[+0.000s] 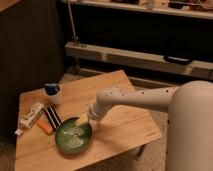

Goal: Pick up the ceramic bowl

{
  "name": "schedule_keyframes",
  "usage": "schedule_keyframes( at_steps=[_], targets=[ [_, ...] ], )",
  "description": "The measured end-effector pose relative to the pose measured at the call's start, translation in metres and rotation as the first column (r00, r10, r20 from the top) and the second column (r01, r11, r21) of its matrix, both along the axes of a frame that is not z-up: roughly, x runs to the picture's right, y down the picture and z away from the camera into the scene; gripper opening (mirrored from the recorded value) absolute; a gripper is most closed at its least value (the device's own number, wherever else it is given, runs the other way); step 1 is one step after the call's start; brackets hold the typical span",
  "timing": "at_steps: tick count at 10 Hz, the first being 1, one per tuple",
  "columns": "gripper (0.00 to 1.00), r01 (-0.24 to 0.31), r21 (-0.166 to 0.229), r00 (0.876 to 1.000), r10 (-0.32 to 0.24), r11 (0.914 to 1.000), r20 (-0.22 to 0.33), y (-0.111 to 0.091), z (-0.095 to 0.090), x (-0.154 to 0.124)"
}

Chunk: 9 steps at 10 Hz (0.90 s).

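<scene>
The ceramic bowl [73, 136] is a round, shallow, glossy dark green bowl with pale swirl marks inside. It sits on the wooden table [125, 125] near the front left. My gripper [82, 120] reaches down from the white arm [135, 99] and sits at the bowl's far right rim, its pale tips over the edge of the bowl.
A small white cup with a blue top [53, 93] stands at the back left of the table. A white tube [30, 117] and a striped orange and dark packet [49, 120] lie left of the bowl. A dark shelf unit [140, 55] stands behind the table.
</scene>
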<state>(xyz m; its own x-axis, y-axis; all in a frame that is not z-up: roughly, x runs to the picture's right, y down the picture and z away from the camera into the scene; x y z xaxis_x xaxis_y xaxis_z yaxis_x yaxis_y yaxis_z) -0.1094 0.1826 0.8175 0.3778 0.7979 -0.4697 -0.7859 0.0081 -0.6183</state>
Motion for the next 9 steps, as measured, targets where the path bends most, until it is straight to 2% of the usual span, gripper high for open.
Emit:
schedule_keyframes(
  at_steps=[1, 3, 4, 5, 7, 9],
  targets=[
    [0.71, 0.006, 0.0, 1.0, -0.006, 1.0, 0.004, -0.004, 0.002, -0.005],
    [0.5, 0.043, -0.008, 0.999, -0.043, 0.9991, 0.006, -0.008, 0.006, -0.022],
    [0.41, 0.066, -0.008, 0.998, -0.066, 0.9978, -0.011, -0.009, 0.007, -0.027],
    [0.28, 0.096, -0.012, 0.995, -0.096, 0.9953, -0.032, -0.009, 0.008, -0.032],
    [0.09, 0.128, -0.022, 0.99, -0.129, 0.9915, -0.057, -0.007, 0.009, -0.036],
    [0.0, 0.141, -0.031, 0.987, -0.143, 0.9895, -0.073, -0.003, 0.011, -0.034]
  ],
)
